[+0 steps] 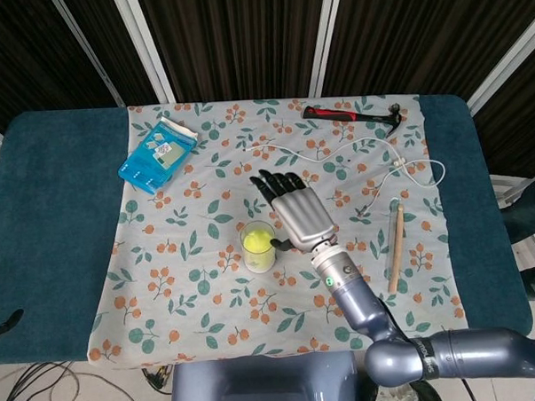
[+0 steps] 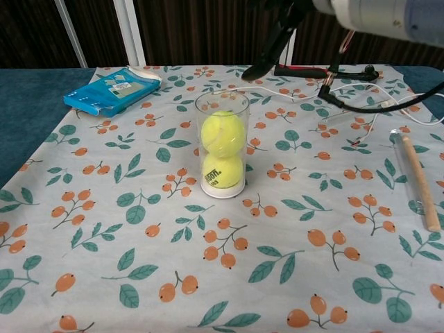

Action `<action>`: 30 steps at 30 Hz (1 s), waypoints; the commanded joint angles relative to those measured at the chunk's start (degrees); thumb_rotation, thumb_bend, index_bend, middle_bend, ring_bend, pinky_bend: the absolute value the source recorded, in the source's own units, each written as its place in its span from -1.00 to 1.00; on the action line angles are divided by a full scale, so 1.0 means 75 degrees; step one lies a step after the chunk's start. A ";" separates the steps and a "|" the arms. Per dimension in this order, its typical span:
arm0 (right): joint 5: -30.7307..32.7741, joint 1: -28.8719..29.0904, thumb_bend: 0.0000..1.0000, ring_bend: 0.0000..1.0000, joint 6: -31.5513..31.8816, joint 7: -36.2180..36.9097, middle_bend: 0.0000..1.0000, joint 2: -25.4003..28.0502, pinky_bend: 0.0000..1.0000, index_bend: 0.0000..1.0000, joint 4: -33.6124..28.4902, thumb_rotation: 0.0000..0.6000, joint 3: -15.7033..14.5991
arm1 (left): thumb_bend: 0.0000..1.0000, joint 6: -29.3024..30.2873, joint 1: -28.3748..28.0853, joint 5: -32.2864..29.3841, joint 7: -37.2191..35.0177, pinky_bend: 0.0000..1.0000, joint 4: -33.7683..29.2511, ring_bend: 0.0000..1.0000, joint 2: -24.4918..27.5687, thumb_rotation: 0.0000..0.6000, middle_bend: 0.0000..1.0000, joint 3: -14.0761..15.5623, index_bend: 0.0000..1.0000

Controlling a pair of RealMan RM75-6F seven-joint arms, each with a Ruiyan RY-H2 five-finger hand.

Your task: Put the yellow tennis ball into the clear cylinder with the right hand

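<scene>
The clear cylinder [image 2: 222, 146] stands upright on the flowered cloth, also visible from above in the head view [image 1: 258, 247]. Inside it a yellow tennis ball [image 2: 223, 133] rests on top of a second yellow ball [image 2: 221, 171]. My right hand [image 1: 296, 210] hovers just right of and above the cylinder, its fingers spread flat and holding nothing. In the chest view only part of that hand [image 2: 277, 35] shows at the top edge. My left hand shows only its fingertips, at the far left edge of the head view.
A blue packet [image 1: 157, 154] lies at the cloth's far left. A red-handled hammer [image 1: 351, 114] lies at the back. A white cable [image 1: 354, 152] runs across the right side. A wooden stick [image 1: 396, 246] lies at the right, beside a clear tube [image 2: 408, 166].
</scene>
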 commanded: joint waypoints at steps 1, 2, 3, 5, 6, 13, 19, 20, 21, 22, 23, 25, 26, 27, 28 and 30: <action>-0.0578 -0.0507 -0.54 -0.91 0.0416 0.0217 -0.98 0.0726 -0.88 -0.93 -0.0264 1.00 -0.0081 | -0.96 0.0017 0.0004 0.0021 0.0000 -1.00 -0.0007 -1.00 0.0000 1.00 -1.00 0.0004 -0.67; -0.0739 -0.0670 -0.54 -0.92 0.0387 0.0330 -0.98 0.0978 -0.89 -0.93 -0.0312 1.00 -0.0173 | -0.96 0.0018 0.0005 0.0026 0.0003 -1.00 -0.0008 -1.00 -0.0004 1.00 -1.00 0.0007 -0.68; -0.0889 -0.0875 -0.54 -0.92 0.0363 0.0485 -0.99 0.1260 -0.90 -0.93 -0.0322 1.00 -0.0281 | -0.96 0.0012 0.0003 0.0028 0.0012 -1.00 -0.0011 -1.00 -0.0008 1.00 -1.00 0.0010 -0.69; -0.1185 -0.1263 -0.54 -0.92 0.0266 0.0865 -0.99 0.1760 -0.91 -0.93 -0.0350 1.00 -0.0499 | -0.96 -0.0004 -0.0005 0.0044 0.0035 -1.00 -0.0019 -1.00 -0.0016 1.00 -1.00 0.0021 -0.70; -0.1362 -0.1494 -0.54 -0.92 0.0305 0.1044 -0.99 0.1999 -0.91 -0.93 -0.0351 1.00 -0.0628 | -0.96 -0.0014 -0.0010 0.0059 0.0044 -1.00 -0.0023 -1.00 -0.0020 1.00 -1.00 0.0031 -0.70; -0.3636 -0.3105 -0.54 -0.93 0.1517 0.2014 -0.99 0.2686 -0.91 -0.93 -0.0005 1.00 -0.1847 | -0.96 -0.0036 -0.0019 0.0099 0.0094 -1.00 -0.0024 -1.00 -0.0038 1.00 -1.00 0.0058 -0.70; -0.4937 -0.4248 -0.54 -0.95 0.2543 0.2713 -0.99 0.2674 -0.91 -0.93 0.0727 1.00 -0.2759 | -0.96 0.0040 0.0003 0.0150 0.0028 -1.00 -0.0012 -1.00 -0.0035 1.00 -1.00 0.0051 -0.71; -0.5036 -0.4366 -0.54 -0.95 0.2663 0.2783 -0.99 0.2661 -0.91 -0.93 0.0806 1.00 -0.2837 | -0.96 0.0049 0.0008 0.0148 0.0017 -1.00 -0.0009 -1.00 -0.0034 1.00 -1.00 0.0047 -0.71; -0.5230 -0.4601 -0.54 -0.95 0.2906 0.2927 -0.99 0.2632 -0.91 -0.93 0.0962 1.00 -0.2988 | -0.96 0.0056 0.0014 0.0141 0.0002 -1.00 -0.0005 -1.00 -0.0029 1.00 -1.00 0.0046 -0.71; -0.5427 -0.4790 -0.54 -0.95 0.3113 0.3051 -0.99 0.2600 -0.91 -0.93 0.1108 1.00 -0.3109 | -0.96 0.0052 0.0019 0.0135 -0.0003 -1.00 -0.0002 -1.00 -0.0022 1.00 -1.00 0.0050 -0.71; -0.5516 -0.4872 -0.54 -0.95 0.3201 0.3095 -0.99 0.2585 -0.91 -0.93 0.1182 1.00 -0.3162 | -0.96 0.0049 0.0020 0.0133 -0.0004 -1.00 -0.0002 -1.00 -0.0019 1.00 -1.00 0.0051 -0.71; -0.5800 -0.5140 -0.53 -0.95 0.3471 0.3182 -0.99 0.2534 -0.91 -0.93 0.1455 1.00 -0.3337 | -0.96 0.0043 0.0022 0.0126 0.0003 -1.00 -0.0008 -1.00 -0.0012 1.00 -1.00 0.0053 -0.71; -0.5906 -0.5244 -0.54 -0.95 0.3564 0.3198 -0.99 0.2516 -0.91 -0.93 0.1554 1.00 -0.3401 | -0.96 0.0044 0.0023 0.0123 0.0015 -1.00 -0.0007 -1.00 -0.0013 1.00 -1.00 0.0052 -0.71; -0.5993 -0.5344 -0.53 -0.95 0.3648 0.3206 -0.99 0.2506 -0.91 -0.93 0.1631 1.00 -0.3458 | -0.96 0.0039 0.0023 0.0115 0.0032 -1.00 -0.0008 -1.00 -0.0015 1.00 -1.00 0.0053 -0.71; -0.6067 -0.5439 -0.54 -0.95 0.3722 0.3214 -0.99 0.2506 -0.91 -0.93 0.1688 1.00 -0.3511 | -0.96 0.0026 0.0023 0.0101 0.0047 -1.00 -0.0014 -1.00 -0.0017 1.00 -1.00 0.0055 -0.71; -0.6156 -0.5567 -0.54 -0.95 0.3814 0.3213 -0.99 0.2523 -0.91 -0.93 0.1738 1.00 -0.3576 | -0.96 0.0000 0.0019 0.0070 0.0069 -1.00 -0.0022 -1.00 -0.0018 1.00 -1.00 0.0055 -0.71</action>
